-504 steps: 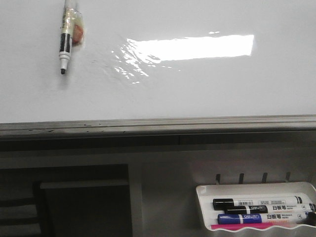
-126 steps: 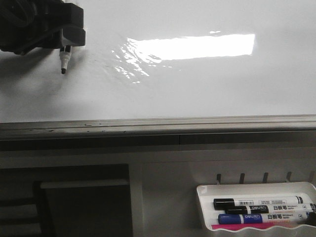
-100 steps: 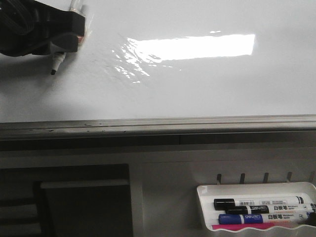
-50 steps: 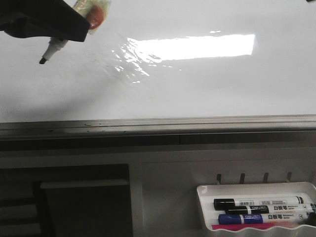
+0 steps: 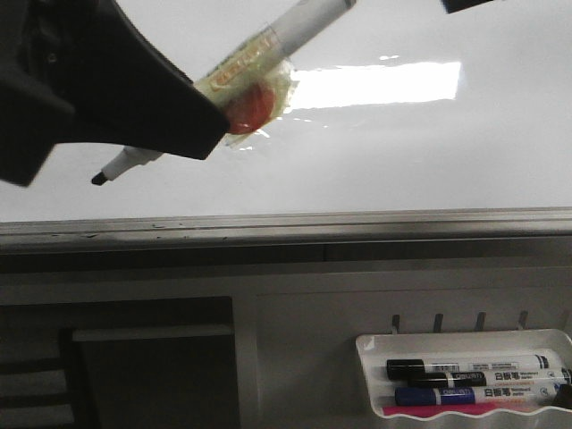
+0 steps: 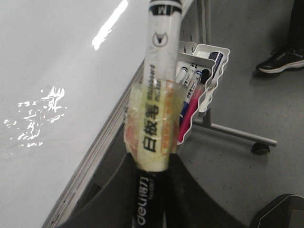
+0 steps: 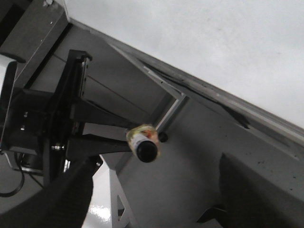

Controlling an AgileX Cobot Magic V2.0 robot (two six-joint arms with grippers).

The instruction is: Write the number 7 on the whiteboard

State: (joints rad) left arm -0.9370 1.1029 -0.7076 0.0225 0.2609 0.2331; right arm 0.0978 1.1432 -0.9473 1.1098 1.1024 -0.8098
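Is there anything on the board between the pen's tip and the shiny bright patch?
No. In the front view the whiteboard is bare white between the marker tip and the light reflection. No number 7 is drawn yet.

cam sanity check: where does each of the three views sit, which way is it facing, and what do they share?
Front view: fixed, looking forward at the whiteboard and the marker tray below it; left gripper fills the upper left, shut on the marker.
Left wrist view: on the left arm, looking along the marker, with whiteboard beside it and floor beyond; its dark fingers show.
Right wrist view: on the right arm, seeing the marker end-on; its own gripper is not clearly visible.
Shared: the taped marker shows in all three.
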